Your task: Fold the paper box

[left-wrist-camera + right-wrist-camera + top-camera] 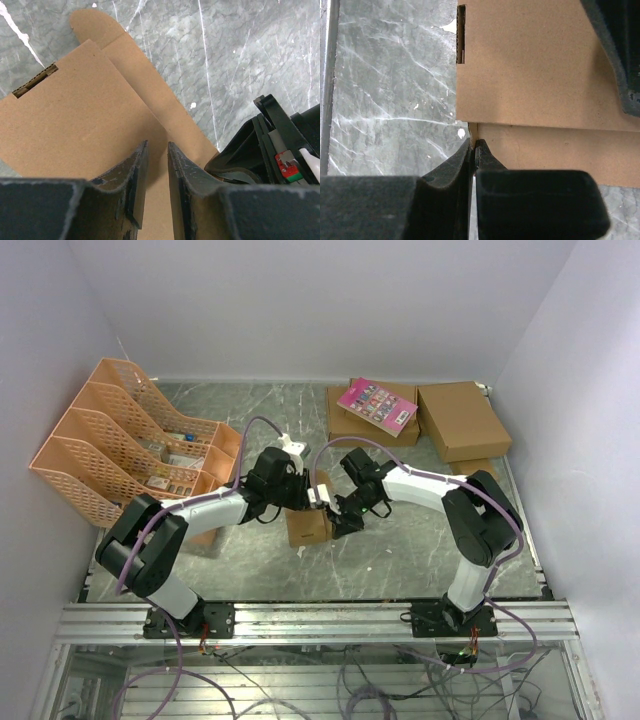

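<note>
The right tool (473,143) is pressed together on a thin edge of the paper box (530,65), at a corner where two brown panels meet. The left tool (156,146) is above a flat panel with its fingers a narrow gap apart; whether they pinch cardboard cannot be told. The paper box sits mid-desk (400,555), between both arms.

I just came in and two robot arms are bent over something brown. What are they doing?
They are folding a paper box in the middle of the table. The right gripper is pinched shut on one cardboard edge. The left gripper sits over a flat panel with its fingers nearly together; whether it grips is unclear. A rounded flap sticks out unfolded, so the box is not finished.
</note>
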{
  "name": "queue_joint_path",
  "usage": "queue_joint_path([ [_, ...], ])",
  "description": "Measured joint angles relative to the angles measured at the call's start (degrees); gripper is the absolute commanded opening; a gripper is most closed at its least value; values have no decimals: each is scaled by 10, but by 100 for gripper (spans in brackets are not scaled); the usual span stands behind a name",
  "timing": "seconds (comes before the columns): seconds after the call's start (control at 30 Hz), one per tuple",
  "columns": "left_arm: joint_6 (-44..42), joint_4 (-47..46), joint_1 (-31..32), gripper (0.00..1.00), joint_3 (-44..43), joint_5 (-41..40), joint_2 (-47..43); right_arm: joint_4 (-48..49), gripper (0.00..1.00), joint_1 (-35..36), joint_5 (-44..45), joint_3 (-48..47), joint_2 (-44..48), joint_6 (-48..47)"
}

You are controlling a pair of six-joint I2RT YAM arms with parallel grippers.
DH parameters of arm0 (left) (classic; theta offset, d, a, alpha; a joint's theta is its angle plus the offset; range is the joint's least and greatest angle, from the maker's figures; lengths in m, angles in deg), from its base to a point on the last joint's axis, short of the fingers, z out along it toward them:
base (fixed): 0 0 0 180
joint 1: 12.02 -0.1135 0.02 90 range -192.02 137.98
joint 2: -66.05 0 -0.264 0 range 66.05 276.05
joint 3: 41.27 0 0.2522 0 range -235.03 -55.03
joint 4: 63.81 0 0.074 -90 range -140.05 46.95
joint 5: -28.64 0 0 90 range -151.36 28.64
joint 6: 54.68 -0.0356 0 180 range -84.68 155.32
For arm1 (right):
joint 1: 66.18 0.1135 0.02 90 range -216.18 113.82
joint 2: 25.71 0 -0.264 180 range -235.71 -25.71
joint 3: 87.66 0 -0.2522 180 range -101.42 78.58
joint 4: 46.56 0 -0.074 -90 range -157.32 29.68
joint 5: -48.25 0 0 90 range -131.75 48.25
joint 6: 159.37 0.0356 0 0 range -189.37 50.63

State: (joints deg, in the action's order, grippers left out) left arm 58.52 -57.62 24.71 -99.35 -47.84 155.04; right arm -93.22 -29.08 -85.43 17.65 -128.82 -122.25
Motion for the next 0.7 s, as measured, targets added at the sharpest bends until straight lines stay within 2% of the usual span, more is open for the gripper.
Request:
queue_joint_path([
  [0.07,5,-3,-1,37,1,1,0,0,1,2,3,-1,0,7],
  [0.1,8,-3,-2,44,1,1,-1,1,1,2,5,-1,1,11],
  [0.23,24,8,-6,54,3,-2,-18,4,1,3,6,-1,2,15],
  [0.5,56,48,-19,56,15,-17,-108,14,1,4,9,-1,3,22],
  [0.7,79,100,-23,61,64,-57,-165,19,1,5,13,-1,3,28],
])
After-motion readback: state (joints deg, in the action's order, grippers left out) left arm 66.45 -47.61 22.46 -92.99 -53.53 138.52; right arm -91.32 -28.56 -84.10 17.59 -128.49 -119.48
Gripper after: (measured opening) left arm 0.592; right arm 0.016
